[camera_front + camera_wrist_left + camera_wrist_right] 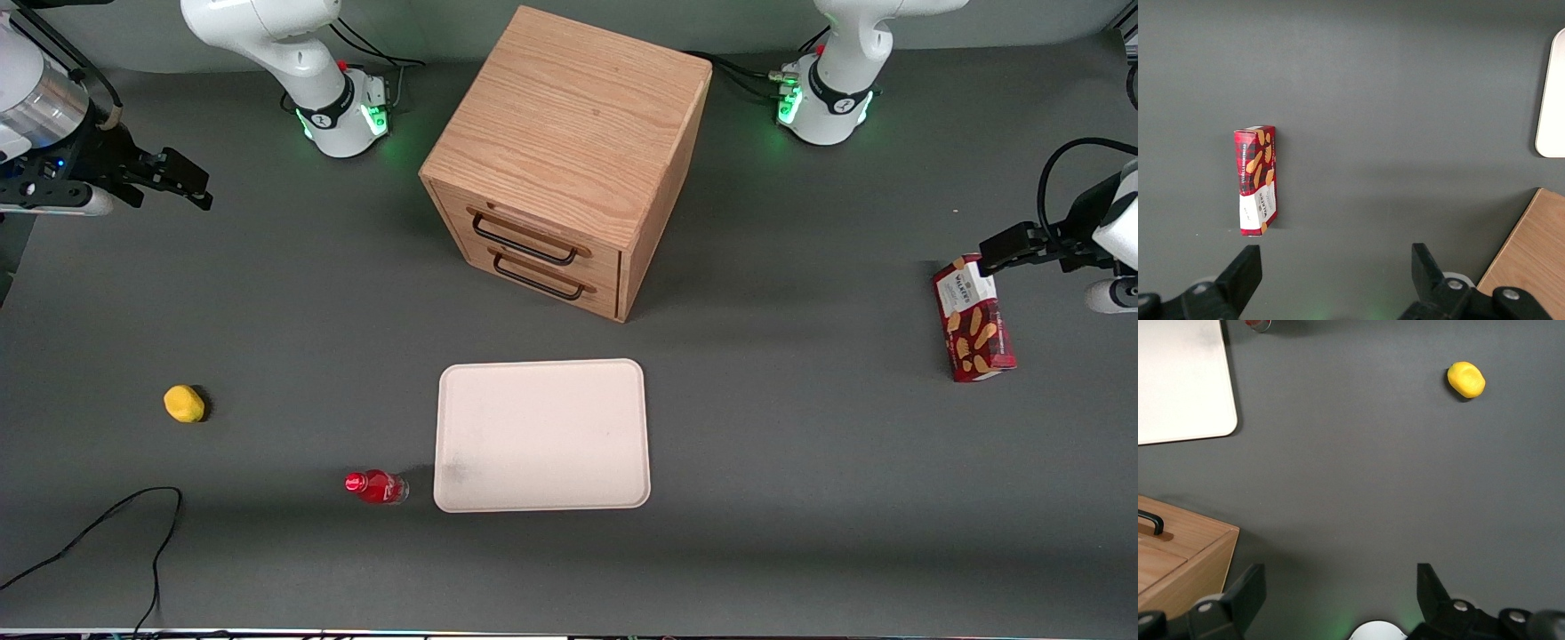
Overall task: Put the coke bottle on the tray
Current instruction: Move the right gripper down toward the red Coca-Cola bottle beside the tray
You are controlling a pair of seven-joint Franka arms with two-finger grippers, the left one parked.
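On table, at tray's (542, 436) eight o'clock corner: coke bottle (376, 487), lying flat, just beside the rim. Likely light, rigid, smooth, prone to rolling; grasp across mid-body. Gripper (1338, 593) high, well apart, wide open, empty.

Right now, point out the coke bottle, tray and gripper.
coke bottle (376, 487): front view, red body.
tray (542, 436): front view, bare middle.
gripper (1338, 590): right wrist view, midway between open fingertips, above bare table.

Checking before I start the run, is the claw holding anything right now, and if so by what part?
Nothing is held. The claw is open and empty, high above the table at the working arm's end; the coke bottle lies on the table beside the tray.
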